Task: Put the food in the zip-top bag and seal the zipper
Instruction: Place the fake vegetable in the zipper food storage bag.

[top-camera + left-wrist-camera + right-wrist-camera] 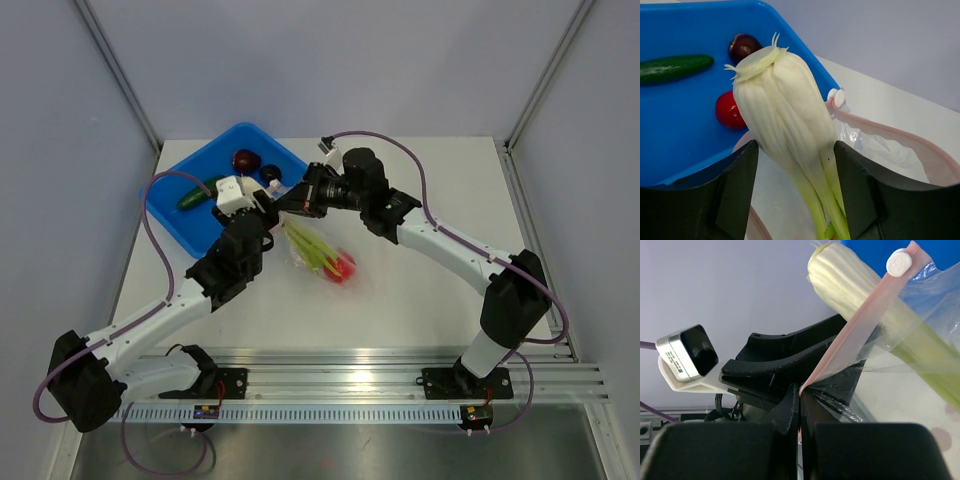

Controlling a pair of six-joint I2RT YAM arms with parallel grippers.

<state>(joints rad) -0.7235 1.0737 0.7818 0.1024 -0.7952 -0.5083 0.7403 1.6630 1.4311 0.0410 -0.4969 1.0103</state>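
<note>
Stalk [785,115] loading is the step in hand. Its green end lies inside the bag [890,155] at mid-bench, beside a red fruit [341,266], while the pale bulb end pokes out of the mouth toward the bin [180,215]. My left end effector [796,145] straddles the stalk at the mouth with its jaws apart. There is a gap beside the thin stems, so I judge nothing is gripped there. My right end effector [800,395] is closed on the zipper [860,325], pinching the pink strip and holding that lip up, with the white slider [898,262] out at the strip's far end. Next I would nudge the bulb fully past the lip without dragging the bag, then lift the left arm clear and reach into the bin. That calls for keeping the right pinch steady so the mouth does not collapse. By my reckoning the cucumber [672,67], a dark fruit [742,46] and another red fruit [729,111] are left to fetch from the bin, so sealing is some way off. The bench [430,300] is plain white, with the bin at its far-left corner. A slotted metal rail along the near edge carries both arm bases. Pale grey walls and metal posts close in the far and side edges.
</note>
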